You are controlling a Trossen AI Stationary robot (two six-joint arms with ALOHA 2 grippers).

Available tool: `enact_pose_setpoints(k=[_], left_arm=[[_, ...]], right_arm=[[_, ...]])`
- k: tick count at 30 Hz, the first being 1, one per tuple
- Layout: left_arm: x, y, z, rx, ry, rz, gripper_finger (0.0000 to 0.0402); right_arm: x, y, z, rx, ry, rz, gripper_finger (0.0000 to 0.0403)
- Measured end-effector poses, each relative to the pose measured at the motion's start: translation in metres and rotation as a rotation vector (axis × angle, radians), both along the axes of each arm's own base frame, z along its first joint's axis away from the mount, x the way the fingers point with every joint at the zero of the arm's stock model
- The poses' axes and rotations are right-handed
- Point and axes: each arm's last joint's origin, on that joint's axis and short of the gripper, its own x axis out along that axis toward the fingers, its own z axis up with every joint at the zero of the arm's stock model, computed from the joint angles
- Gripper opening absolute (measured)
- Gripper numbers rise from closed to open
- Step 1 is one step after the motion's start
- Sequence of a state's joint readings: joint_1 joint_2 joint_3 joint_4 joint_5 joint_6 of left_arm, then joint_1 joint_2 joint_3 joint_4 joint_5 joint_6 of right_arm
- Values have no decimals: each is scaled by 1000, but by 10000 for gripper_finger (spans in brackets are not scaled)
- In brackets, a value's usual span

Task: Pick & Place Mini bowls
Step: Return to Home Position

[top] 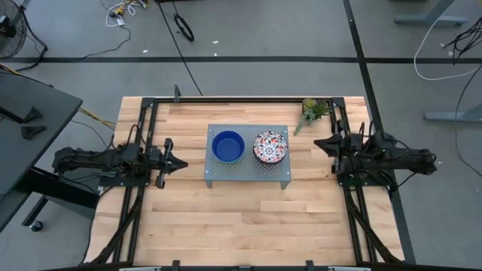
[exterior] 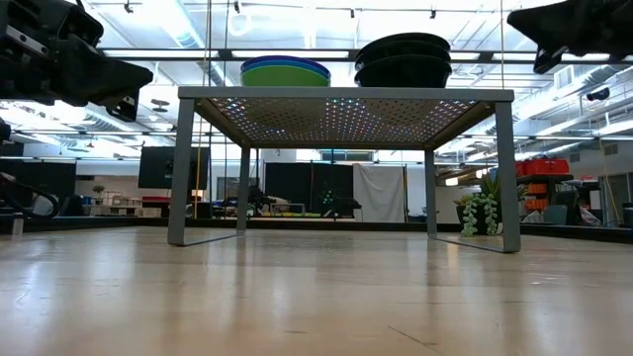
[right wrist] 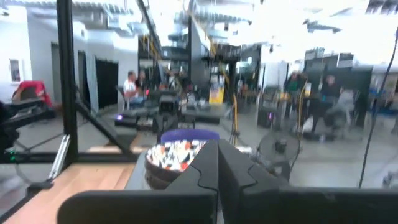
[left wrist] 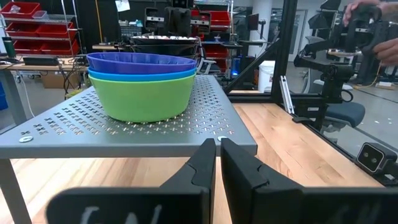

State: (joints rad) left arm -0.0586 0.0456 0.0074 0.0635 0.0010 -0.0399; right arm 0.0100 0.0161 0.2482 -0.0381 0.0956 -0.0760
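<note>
Two stacks of mini bowls sit on the grey perforated stand (top: pixel 247 173). The plastic stack (top: pixel 227 146) has the dark blue bowl on top, light blue below it and green at the bottom (left wrist: pixel 142 93). The floral stack (top: pixel 269 146) stands to its right and shows in the right wrist view (right wrist: pixel 174 155). My left gripper (top: pixel 181 163) is shut and hovers left of the stand, pointing at it (left wrist: pixel 217 152). My right gripper (top: pixel 318 143) is shut and hovers right of the stand (right wrist: pixel 217 155).
A small potted plant (top: pixel 312 111) stands near the table's far right corner, close to my right gripper. The stand's legs (exterior: pixel 180 168) rest on the wooden table (top: pixel 248 218). People show in the room beyond the table (right wrist: pixel 130 84).
</note>
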Motion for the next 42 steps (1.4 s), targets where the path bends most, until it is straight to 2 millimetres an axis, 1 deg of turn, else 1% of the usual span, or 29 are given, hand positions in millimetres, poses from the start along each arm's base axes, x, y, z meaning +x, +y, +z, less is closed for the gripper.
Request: enact_pose_setpoints(k=[3,6,9,14,19,25,28,32,42], left_arm=[[0,0,0,0,0,0,30],[0,0,0,0,0,0,30],[0,0,0,0,0,0,30],[0,0,0,0,0,0,30],[0,0,0,0,0,0,30],[0,0,0,0,0,0,30],[0,0,0,0,0,0,30],[0,0,0,0,0,0,30],[0,0,0,0,0,0,30]], right_arm=[[6,0,-11,-43,-72,-10,0],[11,0,-22,-39,-104,-8,0],[14,0,-33,-7,-94,3,0],[18,0,-47,-4,-80,9,0],[20,0,-53,-16,-22,6,0],[21,0,-63,12,85,8,0],[22,0,-66,13,110,8,0],[22,0,-70,56,152,4,0],[22,0,-71,47,165,5,1]])
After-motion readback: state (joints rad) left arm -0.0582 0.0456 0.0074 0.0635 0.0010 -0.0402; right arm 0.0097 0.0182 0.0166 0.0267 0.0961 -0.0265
